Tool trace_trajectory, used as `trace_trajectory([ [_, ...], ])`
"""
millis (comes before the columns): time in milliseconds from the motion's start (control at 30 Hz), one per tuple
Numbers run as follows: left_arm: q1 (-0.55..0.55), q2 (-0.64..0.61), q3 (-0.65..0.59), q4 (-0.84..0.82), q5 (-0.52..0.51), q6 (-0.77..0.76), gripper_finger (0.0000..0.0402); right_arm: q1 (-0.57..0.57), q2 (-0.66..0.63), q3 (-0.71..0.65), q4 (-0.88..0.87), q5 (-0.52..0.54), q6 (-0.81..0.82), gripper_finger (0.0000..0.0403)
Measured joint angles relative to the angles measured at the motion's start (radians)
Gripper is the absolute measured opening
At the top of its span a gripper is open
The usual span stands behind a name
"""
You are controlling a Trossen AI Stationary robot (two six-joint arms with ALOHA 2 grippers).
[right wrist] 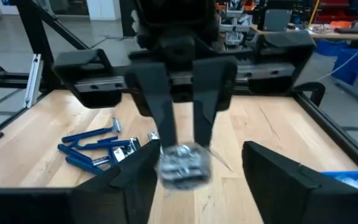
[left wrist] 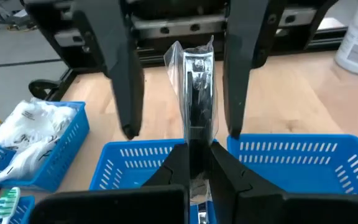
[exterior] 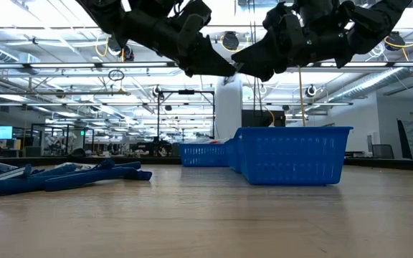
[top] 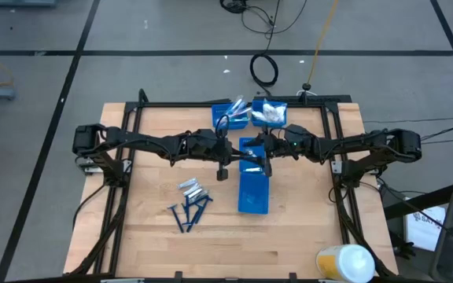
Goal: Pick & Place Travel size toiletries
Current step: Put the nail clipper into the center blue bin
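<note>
My left gripper (left wrist: 191, 165) is shut on a silvery tube (left wrist: 197, 74) in a clear wrapper, held in the air above two blue bins set end to end. My right gripper (right wrist: 191, 180) faces it and is open. Its two fingers (left wrist: 126, 87) stand on either side of the tube (right wrist: 182, 165) with a gap on each side. Both grippers meet mid-table (exterior: 235, 68). On the wood lie dark blue razors (top: 187, 214) and a few silvery tubes (top: 193, 189). My left gripper pinches the silvery tube by one end (left wrist: 192, 146) between its two fingers. The rest of the tube, with its wrapper, sticks out past the fingertips toward the right gripper. The tube is lifted clear, above the two blue bins.
Two blue bins stand at the far side: one with toothbrushes (top: 230, 114), one with white packets (top: 268, 114). A white bottle (top: 344, 263) lies near the table's near right corner. Black frame rails run along the table's sides. Bare wood lies near the front edge (top: 234, 251).
</note>
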Motion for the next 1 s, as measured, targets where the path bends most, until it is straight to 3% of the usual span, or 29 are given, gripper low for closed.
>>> trace_trajectory([
  [200, 0.000, -0.003, 0.000, -0.005, 0.000, 0.008, 0.0023, 0.000, 0.000, 0.000, -0.001, -0.002, -0.041, 0.0159],
  [467, 0.001, -0.003, 0.000, -0.009, -0.003, 0.002, 0.0017, 0.000, 0.000, 0.000, -0.002, -0.007, -0.074, 0.0053],
  [700, 0.000, -0.003, 0.000, -0.010, -0.014, -0.095, 0.0063, 0.000, 0.000, 0.000, -0.005, -0.005, -0.082, 0.0047],
  [1000, -0.015, -0.015, 0.001, -0.133, -0.399, -0.143, 0.0171, -0.028, 0.000, 0.000, -0.132, 0.095, -0.063, 0.0047],
])
